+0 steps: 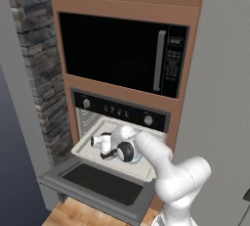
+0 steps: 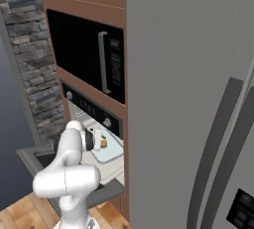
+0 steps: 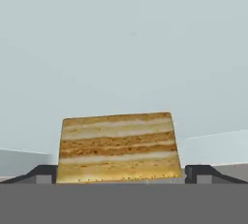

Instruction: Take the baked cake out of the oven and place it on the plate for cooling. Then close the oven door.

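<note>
The oven (image 1: 122,115) sits just below the black microwave (image 1: 122,54), and its oven door (image 1: 97,183) hangs dropped flat below the cavity, dark glass up. Out over that door slides the pale blue-grey tray (image 1: 141,169), and the white arm reaches down onto it. The end effector (image 3: 120,179) is spread about as wide as it goes, holding nothing, one fingertip on either side of the baked cake (image 3: 118,148), which sits on the tray just outside the oven mouth. Looks light, soft and crumbly: striped golden layers that would dent under a hard squeeze. Best taken on the two flat opposite side faces, low down near the tray, with a gentle close. No plate spotted from here.
</note>
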